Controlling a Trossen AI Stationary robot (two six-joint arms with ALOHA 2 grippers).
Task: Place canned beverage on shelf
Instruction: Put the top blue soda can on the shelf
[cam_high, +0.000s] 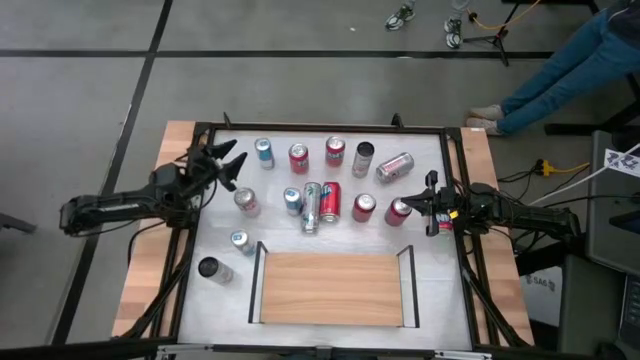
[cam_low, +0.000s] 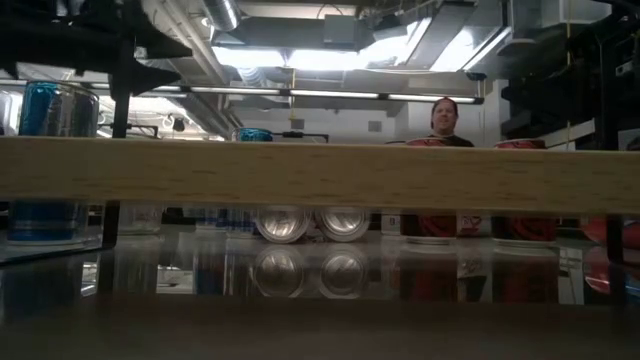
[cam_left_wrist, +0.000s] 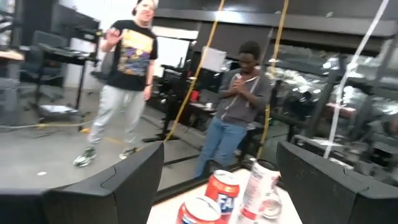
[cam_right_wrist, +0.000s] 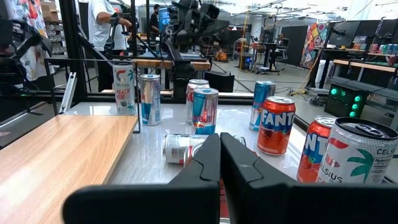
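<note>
Fourteen cans (cam_high: 331, 201) beside one shelf (cam_high: 331, 289); left gripper (cam_high: 226, 160) spread (right gripper (cam_high: 431, 203) closed, empty).

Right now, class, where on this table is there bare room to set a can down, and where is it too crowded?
The flat light-wood shelf between its thin black rails is wholly bare. White tabletop beside its right rail is also free. The far half is crowded: upright red cans, blue cans and a lying silver can stand close together between the open left gripper and shut right gripper.
</note>
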